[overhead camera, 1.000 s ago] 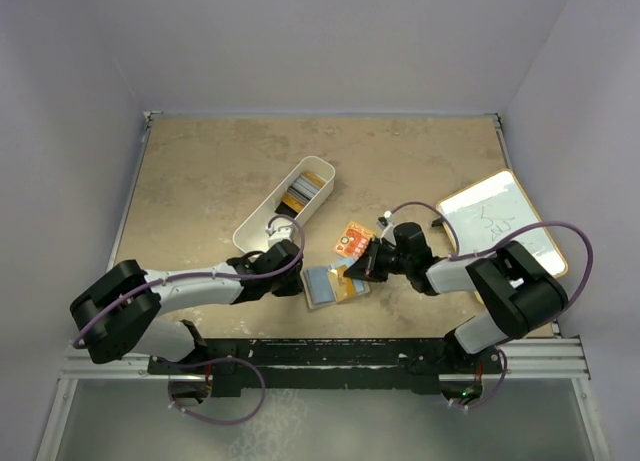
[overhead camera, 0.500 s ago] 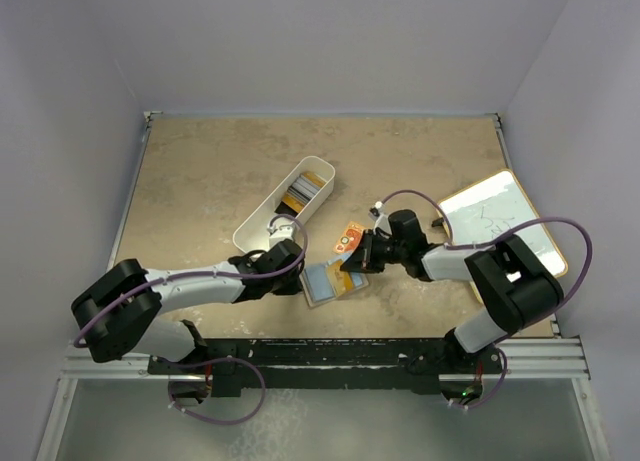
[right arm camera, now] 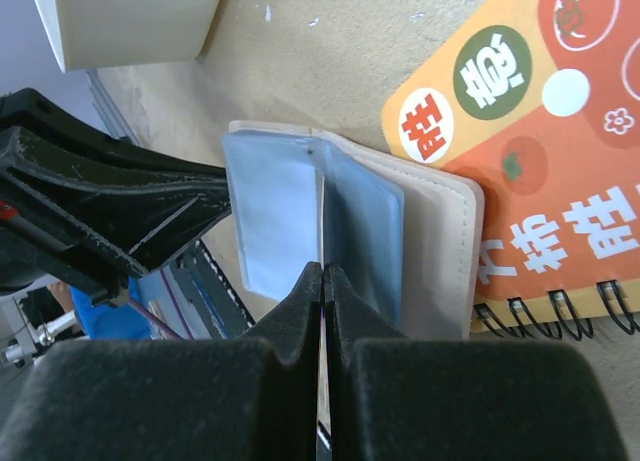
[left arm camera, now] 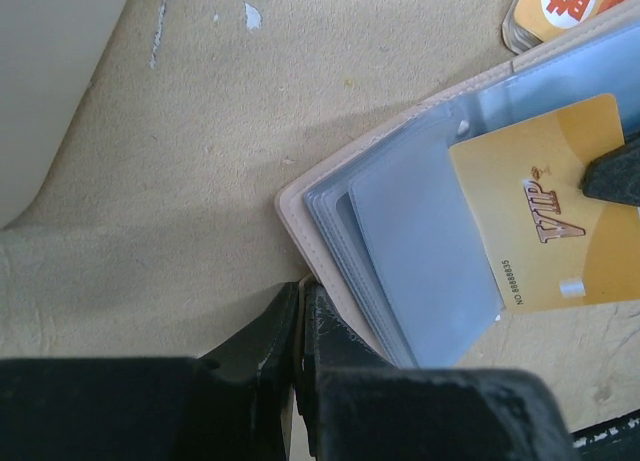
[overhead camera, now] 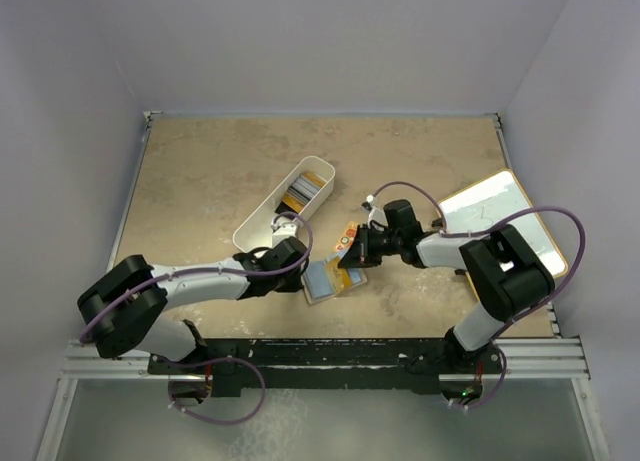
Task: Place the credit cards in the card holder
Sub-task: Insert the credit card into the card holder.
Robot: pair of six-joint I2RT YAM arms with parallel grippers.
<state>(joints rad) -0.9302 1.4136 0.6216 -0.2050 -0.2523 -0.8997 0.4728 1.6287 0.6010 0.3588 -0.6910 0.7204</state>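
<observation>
Speckled tan tabletop [overhead camera: 200, 171]: white oblong bin [overhead camera: 268, 206] holds cards [overhead camera: 300, 193]; right gripper [right arm camera: 322, 276] clamps glossy gold card [left arm camera: 545, 221] at clear-sleeved beige card holder [right arm camera: 440, 251]; left gripper [left arm camera: 301, 301] pinched together.

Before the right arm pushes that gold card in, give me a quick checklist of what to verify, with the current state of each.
1. Gold VIP plastic card held by the right fingers: ok, shut on it.
2. Beige leather-like folding card holder lying open: ok.
3. Left fingers steadying the holder: shut at its corner; whether they truly hold it, cannot tell.
4. Card's leading edge inside a clear sleeve: cannot tell.
5. Orange spiral notebook clear of the holder: not ok, it sits right against the holder's edge.
</observation>
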